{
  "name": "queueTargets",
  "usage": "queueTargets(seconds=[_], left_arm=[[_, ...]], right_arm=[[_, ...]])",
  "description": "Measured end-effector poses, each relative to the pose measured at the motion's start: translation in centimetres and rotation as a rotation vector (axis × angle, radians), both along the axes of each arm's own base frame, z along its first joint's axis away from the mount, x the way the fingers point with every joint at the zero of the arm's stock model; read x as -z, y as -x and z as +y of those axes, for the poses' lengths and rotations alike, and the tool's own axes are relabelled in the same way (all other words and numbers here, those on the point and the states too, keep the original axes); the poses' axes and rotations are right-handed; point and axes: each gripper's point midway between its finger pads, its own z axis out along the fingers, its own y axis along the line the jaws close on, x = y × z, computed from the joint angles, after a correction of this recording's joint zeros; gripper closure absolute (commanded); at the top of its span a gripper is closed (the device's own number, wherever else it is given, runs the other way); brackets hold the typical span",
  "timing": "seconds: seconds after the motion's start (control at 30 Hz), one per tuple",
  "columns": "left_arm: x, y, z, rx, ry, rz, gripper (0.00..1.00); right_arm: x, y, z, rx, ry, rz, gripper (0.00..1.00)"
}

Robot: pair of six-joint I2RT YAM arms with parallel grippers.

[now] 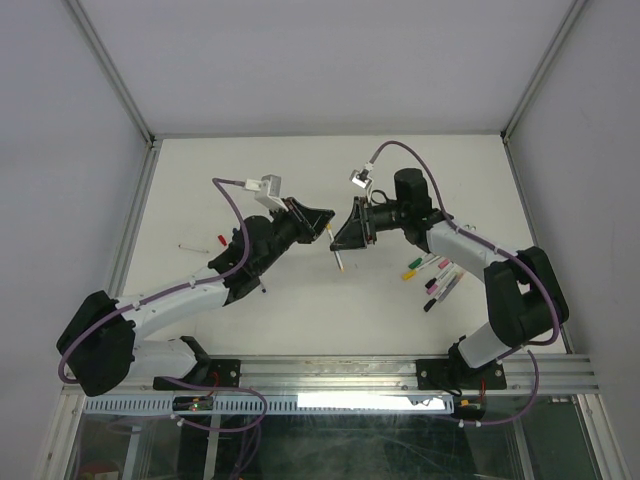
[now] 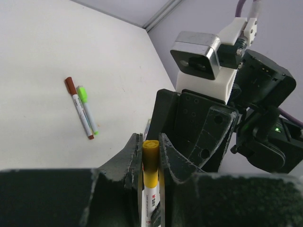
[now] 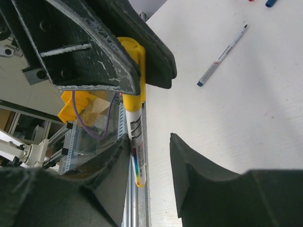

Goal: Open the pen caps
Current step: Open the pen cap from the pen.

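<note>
Left hand (image 2: 150,142) clamped on yellow cap (image 2: 151,160), maroon-capped pen (image 2: 78,108) beside green-capped pen (image 2: 88,111)

A white matte desk (image 1: 300,180) fills the enclosure, boxed in on three sides by plain pale grey walls (image 1: 320,60) — slim aluminium posts (image 1: 110,70) rise at the back corners. An aluminium rail (image 1: 350,375) lines the near edge. The light is soft and even, and shadows are faint.
</note>
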Motion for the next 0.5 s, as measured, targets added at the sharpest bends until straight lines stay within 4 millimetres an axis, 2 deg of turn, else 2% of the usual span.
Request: queueTargets(seconds=[0.07,0.33,0.4,0.5], left_arm=[[-0.2,0.2,0.0,0.009,0.011,-0.016,1.0],[-0.5,0.4,0.0,0.02,0.024,-0.054,1.0],[-0.6,0.4,0.0,0.02,0.025,-0.057,0.99],[-0.7,0.4,0.1,0.02,0.025,-0.061,0.86]], right_arm=[[-0.2,0.3,0.1,-0.012,-0.012,0.003,0.63],[-1.0,1.4,0.8,-0.065,-0.043,0.0,0.98],[-1.0,1.4,0.8,-0.068,-0.045,-0.002,1.0],[-1.1,1.4,0.8,-0.068,-0.047,-0.001,1.0]])
